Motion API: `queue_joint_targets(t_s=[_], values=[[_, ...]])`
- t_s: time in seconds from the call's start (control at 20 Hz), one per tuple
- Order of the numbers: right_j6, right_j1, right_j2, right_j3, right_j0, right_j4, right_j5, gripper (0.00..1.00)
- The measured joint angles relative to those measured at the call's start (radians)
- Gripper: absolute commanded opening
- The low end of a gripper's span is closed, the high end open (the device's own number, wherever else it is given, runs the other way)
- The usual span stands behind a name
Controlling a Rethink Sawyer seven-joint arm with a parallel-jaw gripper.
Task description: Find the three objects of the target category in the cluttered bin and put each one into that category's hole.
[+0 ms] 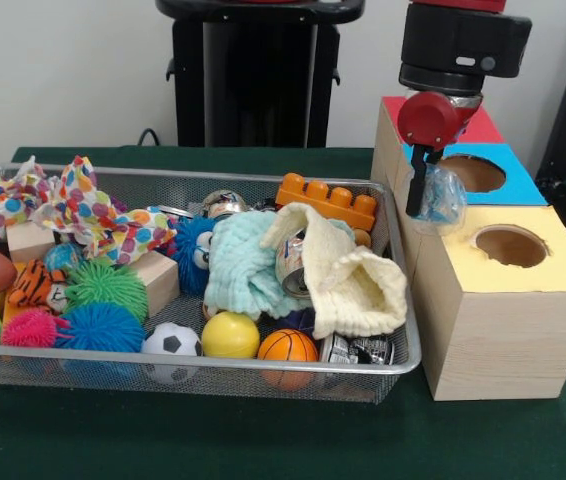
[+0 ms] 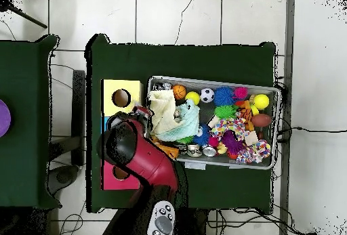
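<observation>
My gripper (image 1: 425, 196) hangs beside the wooden box row, just left of the blue-topped section's hole (image 1: 473, 172). It is shut on a crumpled clear plastic object (image 1: 444, 196), held at the box row's left edge. The yellow-topped section with its hole (image 1: 510, 244) lies nearer, and the red-topped section (image 1: 483, 128) lies behind. In the overhead view the red arm (image 2: 135, 154) covers the gripper and the blue section; the yellow and red holes show. The mesh bin (image 1: 404, 330) holds a metal can (image 1: 293, 262) under a cream cloth (image 1: 358, 285) and a crushed can (image 1: 358, 349).
The bin (image 2: 217, 82) is crowded: a light blue cloth (image 1: 243, 265), an orange toy brick (image 1: 327, 200), a yellow ball (image 1: 230, 335), a small basketball (image 1: 287, 347), a soccer ball (image 1: 172, 341), spiky balls, wooden blocks and a dotted cloth (image 1: 93, 215). Green cloth covers the table.
</observation>
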Motion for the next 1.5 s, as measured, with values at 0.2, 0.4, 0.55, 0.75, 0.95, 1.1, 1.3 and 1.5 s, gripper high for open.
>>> queue_joint_targets(t_s=[0.2,0.4,0.55,0.75,0.95,1.1,1.3,1.5], values=[[0.0,-0.001,-0.097,-0.05,0.053,-0.093,0.203,0.0],[0.0,-0.025,-0.172,-0.123,0.07,-0.203,0.498,0.0],[0.0,-0.056,-0.212,-0.188,0.065,-0.268,0.73,0.0],[0.0,-0.092,-0.239,-0.254,0.048,-0.309,0.892,0.0],[0.0,-0.122,-0.252,-0.294,0.03,-0.315,0.912,0.0],[0.0,-0.146,-0.262,-0.303,0.031,-0.315,0.874,0.0],[0.0,-0.167,-0.268,-0.295,0.041,-0.315,0.818,0.0],[0.0,-0.192,-0.273,-0.279,0.059,-0.316,0.787,0.0]])
